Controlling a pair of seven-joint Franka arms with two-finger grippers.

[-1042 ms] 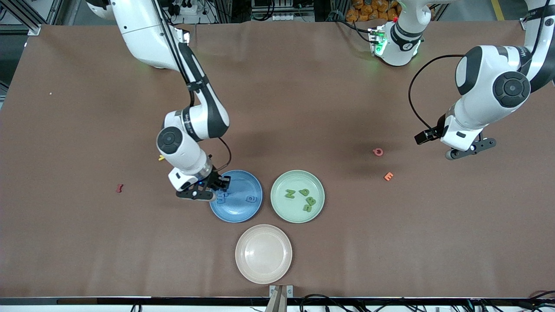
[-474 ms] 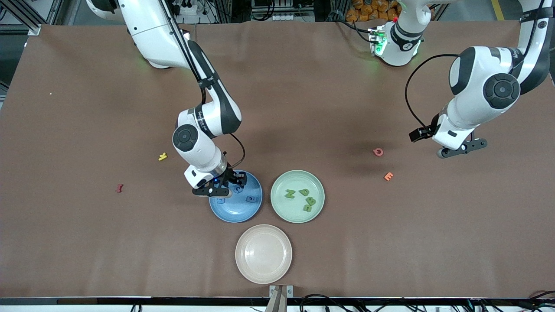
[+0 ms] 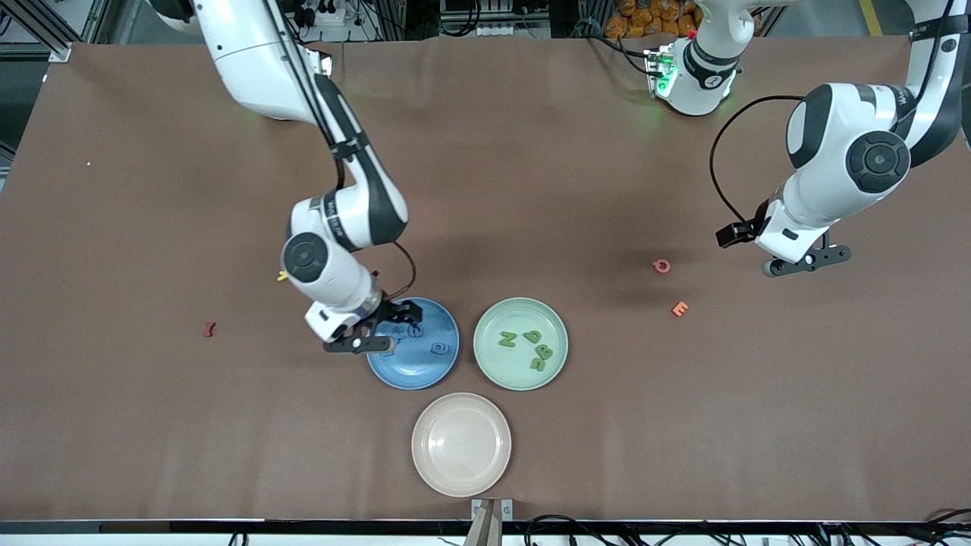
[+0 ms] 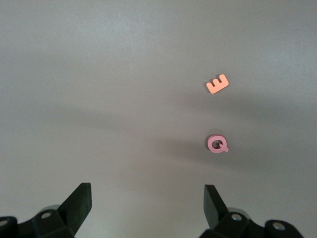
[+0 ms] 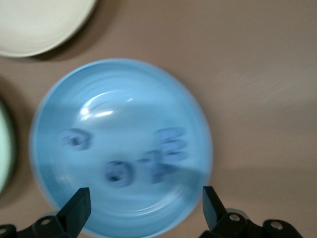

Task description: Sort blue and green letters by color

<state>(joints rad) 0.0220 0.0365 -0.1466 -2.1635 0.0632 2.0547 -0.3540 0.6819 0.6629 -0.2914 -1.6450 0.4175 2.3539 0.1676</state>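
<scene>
Wrapping up the blue drop, as I'm reading it.

step: I'm judging the last blue letter as placed; sorting is looking done or nearly so.
right gripper [image 3: 391, 324]: hanging over the blue plate's [image 3: 425, 375] rim at the right arm's end, jaws spread wide, nothing between them.
blue letters [image 5: 171, 151]: lying in the blue plate, below and between the right jaws in the right wrist view. I'm counting three blurred shapes plus a smear that may be a fourth; can't tell each letter apart.
green letters [image 3: 531, 345]: four sitting in the green plate [image 3: 485, 364], well outside the right jaws, beside the blue plate toward the left arm's end.
left gripper [image 4: 147, 201]: waiting over bare table, jaws wide apart, holding nothing.
pink Q [image 4: 217, 144]: lying just ahead of one left jaw tip, not a task colour.
orange E [image 4: 217, 84]: lying farther out from the left jaws than the Q, also not mine to sort.
cream plate [image 3: 461, 444]: nothing showing in it, nearest the front camera.
strays: yellow letter [image 3: 281, 276] partly hidden by the right arm, dark red letter [image 3: 209, 329] off on its own; I'm leaving both.
next: I'm lifting the right gripper up and away to the left, clear of the rim so the jaws aren't nudging the plate, then checking the blue count.
</scene>
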